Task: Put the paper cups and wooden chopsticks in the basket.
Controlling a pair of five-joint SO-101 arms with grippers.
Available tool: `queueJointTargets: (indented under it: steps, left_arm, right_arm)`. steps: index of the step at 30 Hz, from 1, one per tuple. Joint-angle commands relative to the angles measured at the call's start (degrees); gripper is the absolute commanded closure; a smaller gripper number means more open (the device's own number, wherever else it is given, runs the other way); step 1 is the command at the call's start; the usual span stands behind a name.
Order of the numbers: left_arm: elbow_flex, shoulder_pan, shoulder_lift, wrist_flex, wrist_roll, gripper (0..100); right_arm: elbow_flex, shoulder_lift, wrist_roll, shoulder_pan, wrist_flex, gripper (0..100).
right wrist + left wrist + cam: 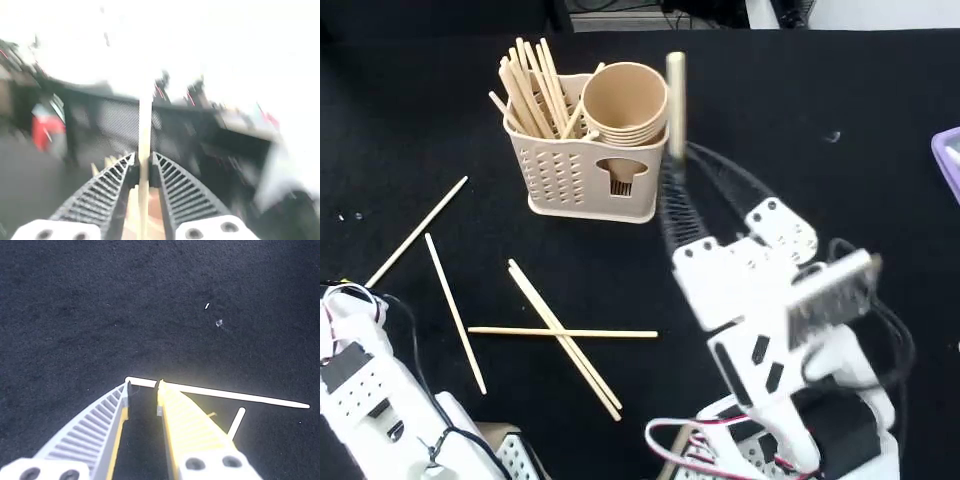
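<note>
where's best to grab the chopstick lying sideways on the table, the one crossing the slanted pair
Grip the sideways chopstick on its bare stretch near either end, clear of where the slanted pair crosses it. Come down from above, jaws across its width: it lies flat on the table, so a side approach would likely push it.

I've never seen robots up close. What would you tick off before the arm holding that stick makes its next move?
1. Grip: right gripper shut on the held chopstick, which stands upright. Ok.
2. Aim: is the stick over the basket opening? Cannot tell; it stands by the cup-side edge.
3. Target: basket upright, paper cups stacked inside. Ok.
4. Other arm: left gripper open and empty, the nearest chopstick lying just past its tips. Ok.
5. Job finished? Not ok: loose chopsticks lie on the table.
</note>
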Motion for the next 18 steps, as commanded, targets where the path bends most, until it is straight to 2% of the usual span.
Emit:
queueJointTargets:
  steps: [1, 6, 9, 18]
  left_arm:
    - [-1.4, 0.5, -0.2, -1.2, 0.1, 89]
    - [-1.3, 0.5, -0.2, -1.2, 0.1, 89]
    - [-1.3, 0.5, -0.2, -1.2, 0.1, 89]
    - [-1.3, 0.5, -0.2, -1.2, 0.1, 89]
  right_arm:
    - [3.7, 5.1, -0.4, -6.9, -17.5, 98.8]
    - [7.8, 16.4, -0.4, -8.9, -40.1, 98.8]
    - [5.8, 24.7, -0.4, -8.9, -47.7, 98.8]
    - [-10.5, 51.3, -0.4, -7.9, -50.1, 98.8]
